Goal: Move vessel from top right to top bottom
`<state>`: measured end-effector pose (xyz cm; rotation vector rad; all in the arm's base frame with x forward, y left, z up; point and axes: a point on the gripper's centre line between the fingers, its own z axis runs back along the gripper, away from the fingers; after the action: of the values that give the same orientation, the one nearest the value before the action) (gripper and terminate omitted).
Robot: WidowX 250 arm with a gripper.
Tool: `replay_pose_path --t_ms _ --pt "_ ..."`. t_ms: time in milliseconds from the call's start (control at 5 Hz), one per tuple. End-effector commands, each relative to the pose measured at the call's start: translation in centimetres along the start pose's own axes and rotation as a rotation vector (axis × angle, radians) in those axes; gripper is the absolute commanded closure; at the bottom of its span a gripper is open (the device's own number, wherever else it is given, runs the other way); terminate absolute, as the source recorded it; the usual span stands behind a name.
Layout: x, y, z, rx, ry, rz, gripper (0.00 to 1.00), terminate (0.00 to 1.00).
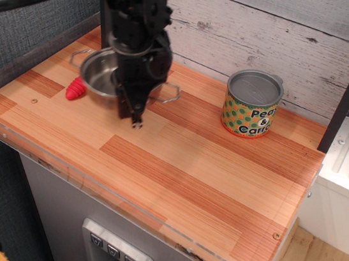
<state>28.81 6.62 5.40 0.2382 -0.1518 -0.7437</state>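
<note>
The vessel is a small shiny steel pot with two wire loop handles. It is at the back left of the wooden tabletop, near the wall. My black gripper comes down from above and is shut on the pot's right rim, one finger inside and one outside. The pot looks held a little above the wood, slightly tilted. Its right handle sticks out past the gripper.
A small red ribbed object lies on the wood just left of the pot. A green-and-orange dotted can with a grey lid stands at the back right. A grey plank wall runs along the back. A clear strip edges the front.
</note>
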Motion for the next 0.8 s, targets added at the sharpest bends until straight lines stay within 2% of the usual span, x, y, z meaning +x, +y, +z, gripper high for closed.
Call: replay_pose_path --t_ms 0,600 --pt "4.1 2.9 -1.1 0.054 -0.049 -0.054 1.00 0.00" --pt "6.7 3.3 -2.8 0.039 -0.106 -0.089 1.00 0.00"
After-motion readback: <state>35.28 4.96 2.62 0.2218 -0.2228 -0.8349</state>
